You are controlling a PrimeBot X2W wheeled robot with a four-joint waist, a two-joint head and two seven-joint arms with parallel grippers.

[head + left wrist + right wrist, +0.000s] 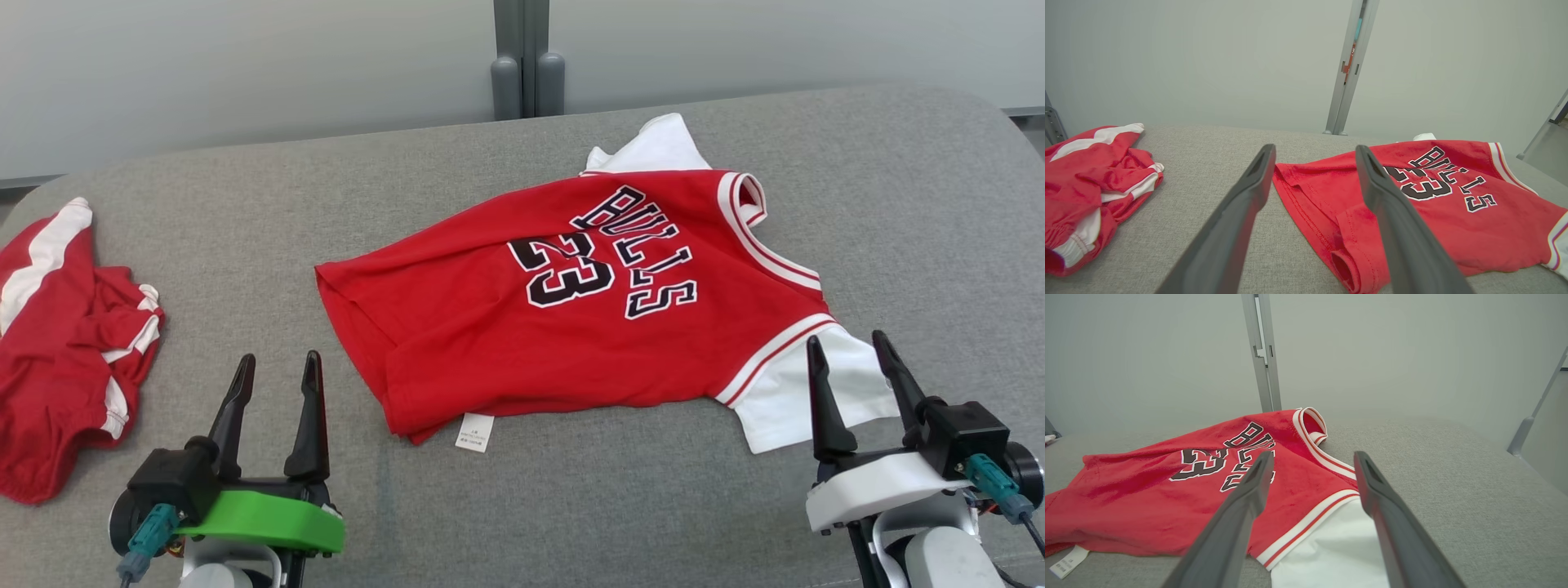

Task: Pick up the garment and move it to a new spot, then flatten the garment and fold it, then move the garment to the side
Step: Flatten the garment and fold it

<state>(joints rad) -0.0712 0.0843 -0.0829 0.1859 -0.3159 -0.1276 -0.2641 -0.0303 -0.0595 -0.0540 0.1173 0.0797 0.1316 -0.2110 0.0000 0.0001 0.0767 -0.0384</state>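
Observation:
The garment [571, 310] is a red jersey with white sleeves and black "BULLS 23" lettering, spread sideways across the grey cushion [457, 506], its hem to the left and collar to the right. A white label pokes out under its near edge. My left gripper [277, 367] stands open at the lower left, short of the hem [1306, 196]. At the lower right my right gripper [849, 347] is open, its fingertips over the near white sleeve [1331, 551]. Nothing sits between either pair of fingers.
A second red and white garment [65, 343] lies crumpled at the cushion's left edge, also seen as a heap [1090, 179] in the left wrist view. A grey post [526, 65] and a pale wall stand behind the cushion.

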